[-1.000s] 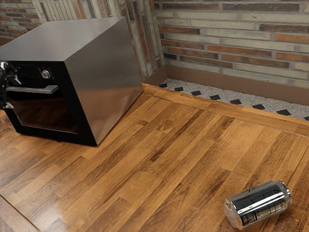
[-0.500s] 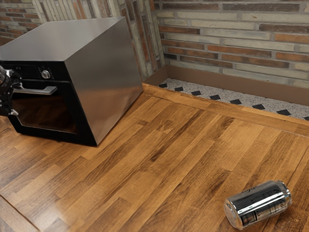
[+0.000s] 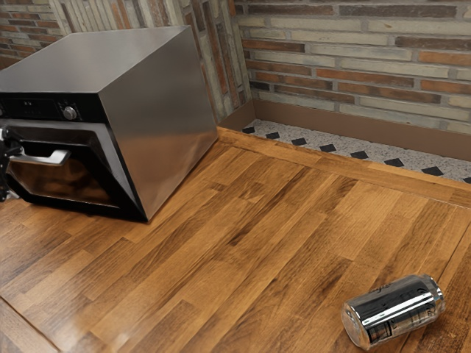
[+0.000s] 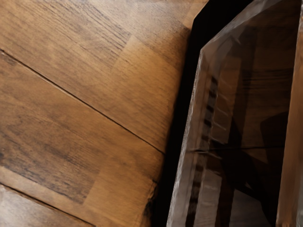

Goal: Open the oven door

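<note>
At the exterior view's left edge, the part of my gripper [image 3: 9, 160] that shows is beside the outer end of the oven's silver handle [image 3: 48, 158]; how its fingers stand cannot be made out. The oven door [image 3: 68, 185] is tilted outward at its top, partly open, with a gap below the control panel. Its lower edge stays near the oven's base. In the wrist view, the door's dark glass [image 4: 251, 104] lies close under my hand, framed in black.
The steel oven body [image 3: 154, 125] stands on the wooden table [image 3: 243, 243] near the brick wall. A silver can [image 3: 394, 310] lies on its side toward the exterior view's lower right.
The door's top has swung outward and down from its shut position, and the handle has moved with it. My gripper has moved down with the opening door.
</note>
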Available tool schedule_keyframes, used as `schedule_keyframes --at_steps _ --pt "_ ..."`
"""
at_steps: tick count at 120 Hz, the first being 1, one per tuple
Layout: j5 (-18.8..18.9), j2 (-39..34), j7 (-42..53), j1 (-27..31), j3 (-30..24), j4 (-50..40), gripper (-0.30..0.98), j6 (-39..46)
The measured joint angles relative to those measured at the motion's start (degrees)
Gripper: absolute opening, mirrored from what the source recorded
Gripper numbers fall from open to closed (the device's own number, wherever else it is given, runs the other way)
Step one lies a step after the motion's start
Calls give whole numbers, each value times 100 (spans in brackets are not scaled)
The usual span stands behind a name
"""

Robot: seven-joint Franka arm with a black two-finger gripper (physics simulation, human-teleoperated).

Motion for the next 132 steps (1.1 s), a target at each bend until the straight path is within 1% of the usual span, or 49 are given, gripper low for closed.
schedule_keyframes --at_steps 13,22,30,38,47,54,57,62,72,76,79,84,91,99,108,121,132 --pt "36 -523 -41 -42 3 -589 68 88" --pt "178 -910 -75 -67 14 -983 68 143" --pt "280 -1417 -107 -47 42 -1448 68 193" --pt "429 -2053 -141 -38 222 -1918 68 233" --pt "729 -2787 -199 -37 561 -2375 68 261" --pt "908 -3057 -244 -56 682 -2487 68 261" --pt "933 -3077 -273 -134 604 -2383 68 195" --pt "851 -2968 -385 -331 197 -1813 68 -134" --pt "199 -2227 -871 -864 -810 265 68 -1417" --pt "2 -1806 -1146 -1222 -1142 1086 68 -1970" --pt "-112 -1442 -1379 -1604 -1306 1629 68 -2363" --pt "-251 -960 -1755 -2183 -1456 2157 68 -2920" --pt "-385 -420 -2237 -2847 -1545 2425 69 -3525" --pt "-461 -60 -2733 -3141 -1578 2492 69 -4020" --pt "-495 207 -3229 -3188 -1569 2509 69 -4393" --pt "-135 321 -3845 -3091 -1545 2519 69 -4714" --pt "39 401 -4287 -2949 -1535 2514 69 -4875"
